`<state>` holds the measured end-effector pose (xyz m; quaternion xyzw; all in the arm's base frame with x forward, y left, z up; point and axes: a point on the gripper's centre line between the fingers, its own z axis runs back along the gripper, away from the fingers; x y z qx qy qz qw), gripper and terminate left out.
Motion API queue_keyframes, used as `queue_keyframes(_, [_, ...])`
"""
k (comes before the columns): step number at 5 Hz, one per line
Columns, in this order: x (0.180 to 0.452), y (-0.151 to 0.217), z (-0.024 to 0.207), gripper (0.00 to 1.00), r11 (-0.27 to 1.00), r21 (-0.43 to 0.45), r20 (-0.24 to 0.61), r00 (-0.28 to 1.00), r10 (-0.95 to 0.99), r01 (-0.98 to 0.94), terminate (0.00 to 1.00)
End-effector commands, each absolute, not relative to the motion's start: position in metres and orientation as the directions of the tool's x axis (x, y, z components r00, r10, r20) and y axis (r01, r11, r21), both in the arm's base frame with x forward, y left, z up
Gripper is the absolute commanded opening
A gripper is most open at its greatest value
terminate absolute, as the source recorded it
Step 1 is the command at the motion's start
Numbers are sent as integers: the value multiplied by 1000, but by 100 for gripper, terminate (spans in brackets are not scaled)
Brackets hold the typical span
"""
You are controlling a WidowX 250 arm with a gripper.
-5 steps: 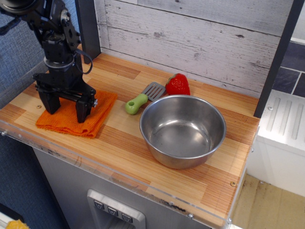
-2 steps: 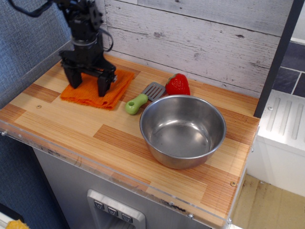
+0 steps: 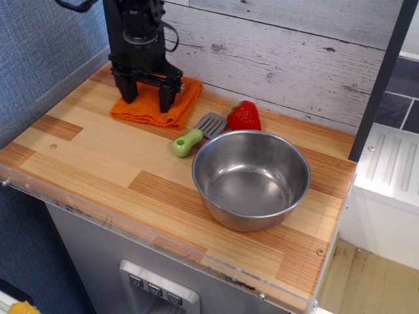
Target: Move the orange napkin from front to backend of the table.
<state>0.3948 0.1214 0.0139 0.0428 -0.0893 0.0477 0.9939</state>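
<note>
- Because the job is to shift cloth rearward, the table shows bare planks along its front edge.
- The steel bowl sits right of centre, apart from the work.
- The gripper stands upright, jaws spread wide, tips pressing the cloth, pinching nothing visible.
- The orange napkin lies near the back wall, beside the spatula and strawberry.
</note>
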Motion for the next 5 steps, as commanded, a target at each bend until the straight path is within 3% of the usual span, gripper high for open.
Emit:
queue_keyframes(1, [393,112,39,100,993,77,215,974,69,-88,0])
queue_keyframes(5, [398,107,124,100,986,16,294,943,155,-167,0])
